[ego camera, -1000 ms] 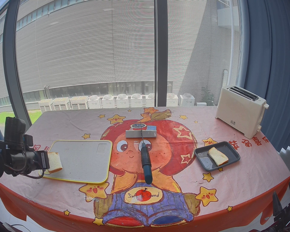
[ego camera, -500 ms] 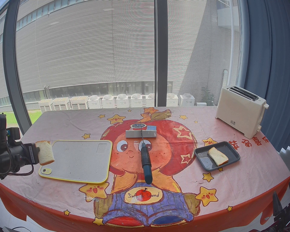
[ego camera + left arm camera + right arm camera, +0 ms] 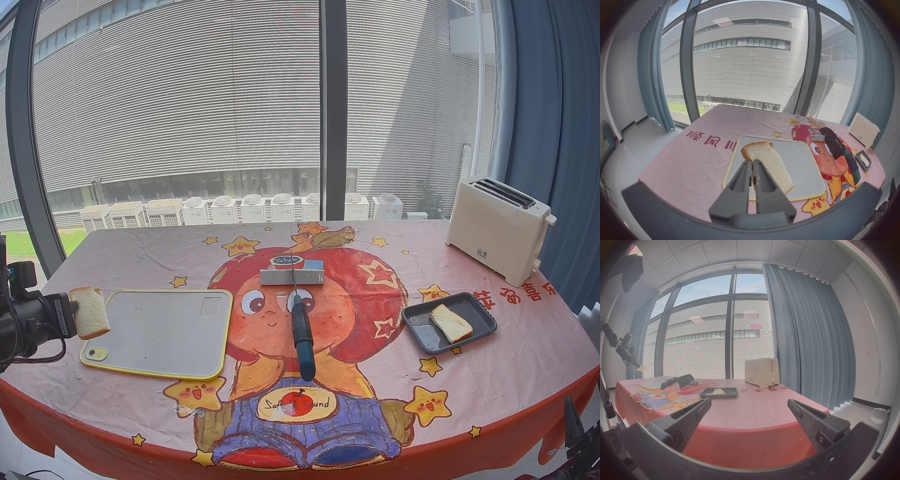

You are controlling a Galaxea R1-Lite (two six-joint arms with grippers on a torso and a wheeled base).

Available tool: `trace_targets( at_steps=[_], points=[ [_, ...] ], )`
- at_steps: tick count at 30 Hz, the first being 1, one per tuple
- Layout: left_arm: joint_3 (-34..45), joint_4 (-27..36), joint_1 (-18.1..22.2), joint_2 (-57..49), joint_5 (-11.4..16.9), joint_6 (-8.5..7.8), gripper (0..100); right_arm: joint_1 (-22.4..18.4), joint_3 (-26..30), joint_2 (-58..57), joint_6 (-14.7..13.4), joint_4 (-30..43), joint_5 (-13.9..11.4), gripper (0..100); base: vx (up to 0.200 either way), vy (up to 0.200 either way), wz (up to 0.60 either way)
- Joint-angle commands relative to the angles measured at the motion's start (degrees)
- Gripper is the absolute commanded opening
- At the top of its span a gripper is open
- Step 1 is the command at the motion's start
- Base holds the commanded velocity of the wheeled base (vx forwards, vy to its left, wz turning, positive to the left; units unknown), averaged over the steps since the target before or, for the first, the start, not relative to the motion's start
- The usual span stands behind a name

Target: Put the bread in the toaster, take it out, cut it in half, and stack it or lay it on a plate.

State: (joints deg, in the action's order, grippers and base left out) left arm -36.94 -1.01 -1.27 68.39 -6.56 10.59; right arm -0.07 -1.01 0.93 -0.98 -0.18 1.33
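Pinching a bread slice point(image 3: 90, 312), the left gripper point(image 3: 752, 162) holds it raised at the left edge of the cutting board point(image 3: 162, 334); the right gripper point(image 3: 748, 402) hangs spread wide off the near right corner of the table point(image 3: 500, 381).

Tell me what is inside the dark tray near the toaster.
One piece of bread lies in the tray, with a pale patch beside it that is too unclear to name. The tray floor under the bread is hidden.

Left claw point(image 3: 752, 163) tight on bread slice point(image 3: 770, 159), seemingly above cutting board point(image 3: 803, 167).
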Motion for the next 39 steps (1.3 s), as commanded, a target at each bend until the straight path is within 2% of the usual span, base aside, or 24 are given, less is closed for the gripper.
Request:
trace_targets(
  at_steps=[1,5,30,37,39],
  points=[
    [0.1,0.0,-0.1,-0.6,0.1,0.04,0,0.1,1.0,-0.9,0.0,0.0,0.0,100,0.0,-0.2,0.0],
    [0.1,0.0,0.1,-1.5,1.1,0.04,0,0.0,0.9,-0.9,0.0,0.0,0.0,100,0.0,-0.2,0.0],
    [0.3,0.0,-0.1,-2.3,1.2,-0.31,0,0.1,1.0,-0.9,0.0,-0.1,0.0,100,0.0,-0.2,0.0],
    [-0.1,0.0,-5.7,-4.2,1.0,-0.13,0,0.0,1.0,-0.9,0.0,0.0,0.0,100,0.0,-0.029,0.0],
    [-0.1,0.0,-6.1,-4.3,1.0,-0.13,0,0.1,1.0,-0.9,0.0,-0.1,0.0,100,0.0,0.0,0.0]
  ],
)
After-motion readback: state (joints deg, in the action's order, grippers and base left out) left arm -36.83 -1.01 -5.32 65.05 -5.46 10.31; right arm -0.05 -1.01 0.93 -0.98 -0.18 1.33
